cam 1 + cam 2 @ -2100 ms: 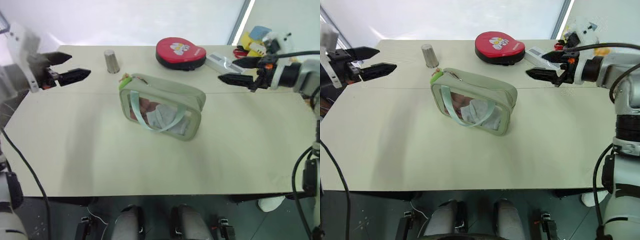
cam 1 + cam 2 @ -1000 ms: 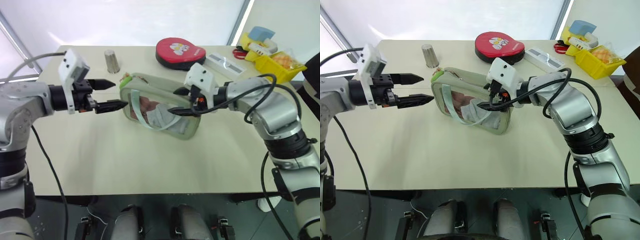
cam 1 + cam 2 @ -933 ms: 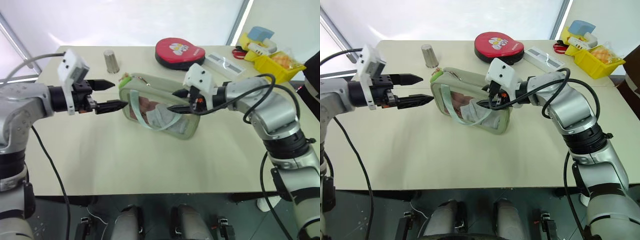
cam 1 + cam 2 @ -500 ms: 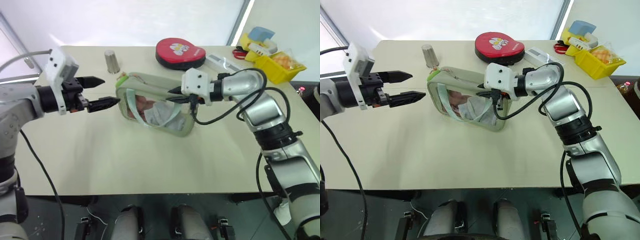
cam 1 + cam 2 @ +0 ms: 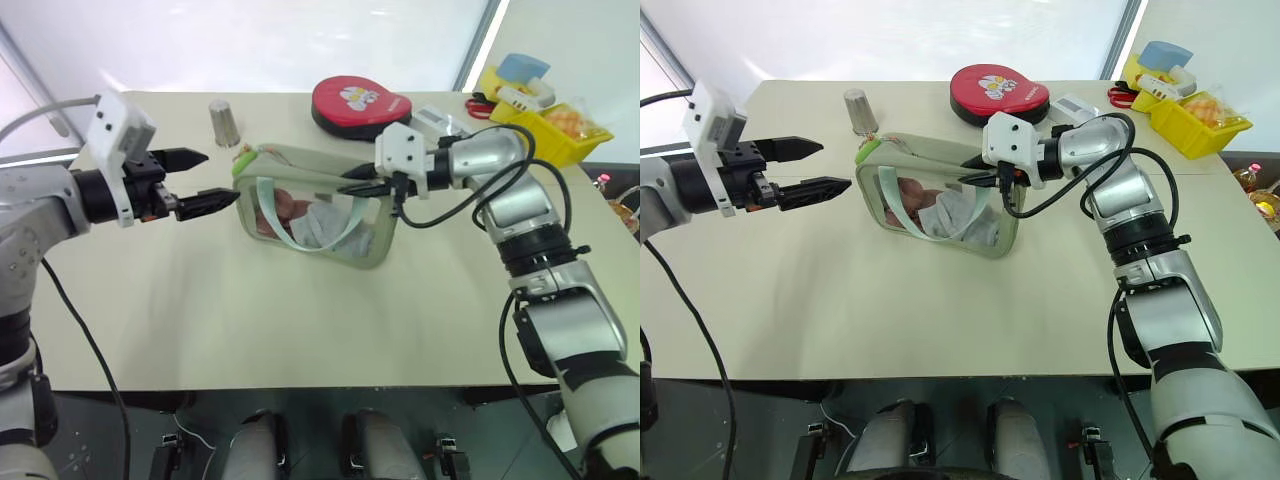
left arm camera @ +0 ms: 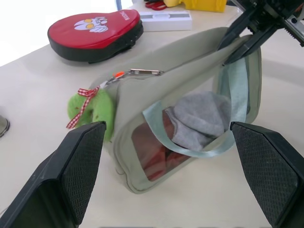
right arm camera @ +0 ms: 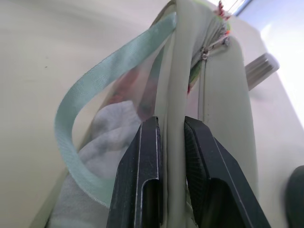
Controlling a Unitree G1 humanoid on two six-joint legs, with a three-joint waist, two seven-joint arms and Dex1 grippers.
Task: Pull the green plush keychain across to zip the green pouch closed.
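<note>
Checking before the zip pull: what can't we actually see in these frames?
- Zip slider on the pouch: too small in the head views; in the left wrist view it shows beside the plush charm.
- Pouch contents: blurred behind the clear front, strap across them.
- Right pincer shut on the pouch's top edge: its pads hide the fabric between.
- Yellow bin: cut by the frame edge.

Both arms were silver-grey metal with dark bands at the joints, and loose black cables looped along each. A white boxy camera housing sat on each wrist. The left gripper and right gripper each had two tapering black fingers.
</note>
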